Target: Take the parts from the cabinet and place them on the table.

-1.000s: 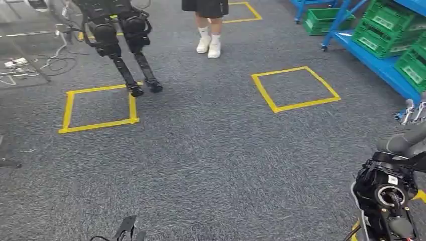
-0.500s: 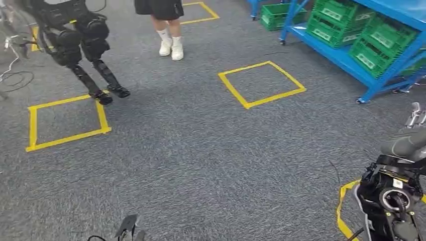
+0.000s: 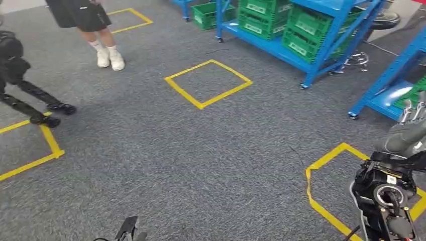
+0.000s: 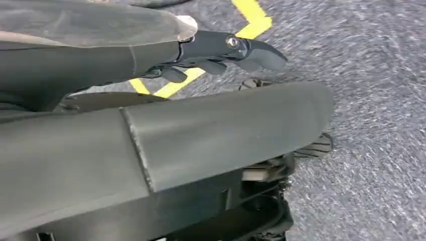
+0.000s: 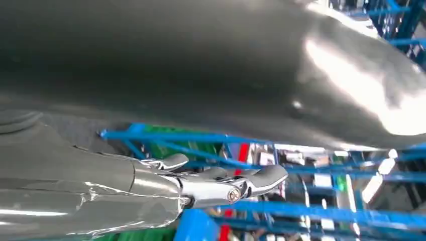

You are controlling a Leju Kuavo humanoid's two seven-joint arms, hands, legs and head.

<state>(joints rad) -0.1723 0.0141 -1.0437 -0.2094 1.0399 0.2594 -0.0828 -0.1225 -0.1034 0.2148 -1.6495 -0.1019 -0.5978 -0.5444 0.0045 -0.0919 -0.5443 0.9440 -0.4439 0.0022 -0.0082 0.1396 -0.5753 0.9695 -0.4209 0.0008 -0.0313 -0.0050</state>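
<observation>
The step in hand looks like the approach: nothing is carried yet, and the blue steel rack [image 3: 301, 55] that seems to serve as the cabinet is well ahead of the robot.

The left hand [image 4: 221, 52] hangs over the grey carpet floor [image 3: 166, 165], its dark fingers [image 4: 261, 55] stretched out and loosely apart, holding nothing.

Far left of the rack stand the black legs of another robot [image 3: 35, 103]. Nearer the rack is a person in white shoes [image 3: 109, 59], so the route should bend away from both. Just left of the rack lies a yellow tape square [image 3: 208, 83], probably a good stopping mark.

The parts are most likely in the green plastic crates [image 3: 261, 17] on the rack's shelves, though I cannot make them out. The robot should end up square to the shelf front before reaching.

Below the rack's right end is a second yellow tape outline [image 3: 321, 196]. The right hand [image 5: 221, 183] is raised before blue shelving, its silver fingers [image 5: 266, 175] extended and empty. I cannot tell where the surface stands.
</observation>
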